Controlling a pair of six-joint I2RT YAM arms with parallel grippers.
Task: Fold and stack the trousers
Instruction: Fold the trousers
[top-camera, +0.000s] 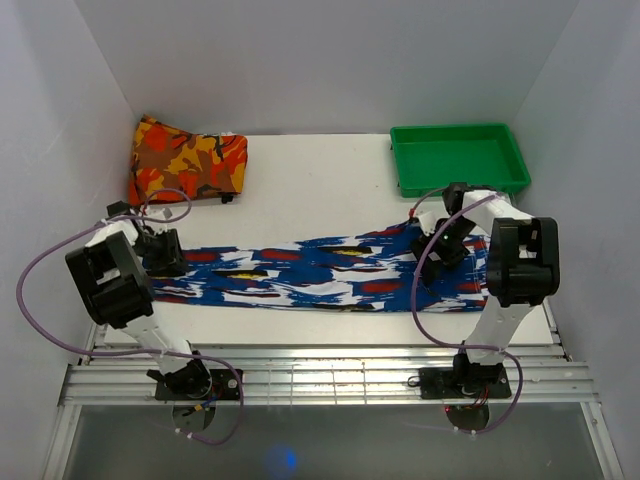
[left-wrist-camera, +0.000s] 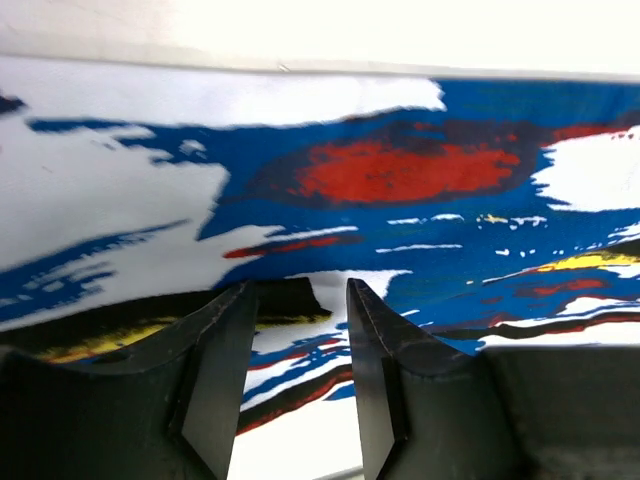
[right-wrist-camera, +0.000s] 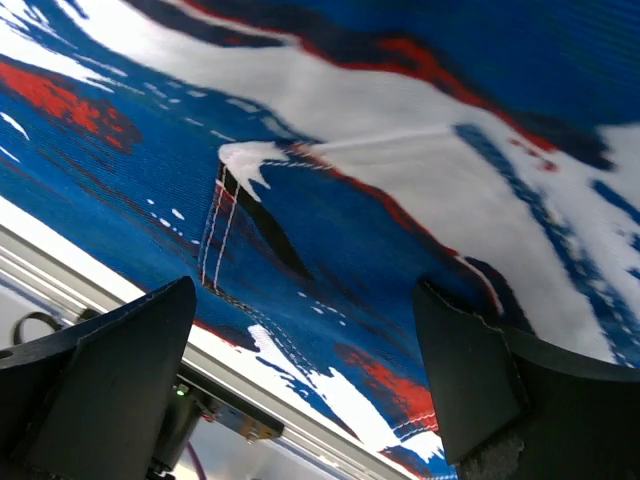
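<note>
A white desk (top-camera: 320, 185) with white walls on three sides, seen from above and behind two black robot arms bolted to a metal rail (top-camera: 330, 375) along the near edge.

The trousers (top-camera: 320, 268), in a streaked blue, white and black print with red and yellow patches, lie flat in one long band across the middle of the desk. They reach from the left arm to the right arm, and the band is narrower at its left end and broader at its right end.

The left tool (top-camera: 160, 250) sits low over the left end of the trousers. Its own wrist camera shows two dark fingers (left-wrist-camera: 215, 380) with only a narrow gap between them. Printed cloth fills the view beyond, and a strip of white desk shows low in the gap. The fingers are parted and do not appear to pinch the cloth.

The right tool (top-camera: 441, 245) sits low over the broad right end. Its wrist camera shows the fingers (right-wrist-camera: 500, 390) spread wide, one at each side of the view. The cloth lies close beneath them, and a stitched seam corner lies between them. This tool grips nothing.

In the back left corner lies a folded cloth (top-camera: 188, 160) patterned in orange, red and yellow, well apart from the trousers. At the back right stands a green tray (top-camera: 455, 130), just behind the right arm's wrist.
</note>
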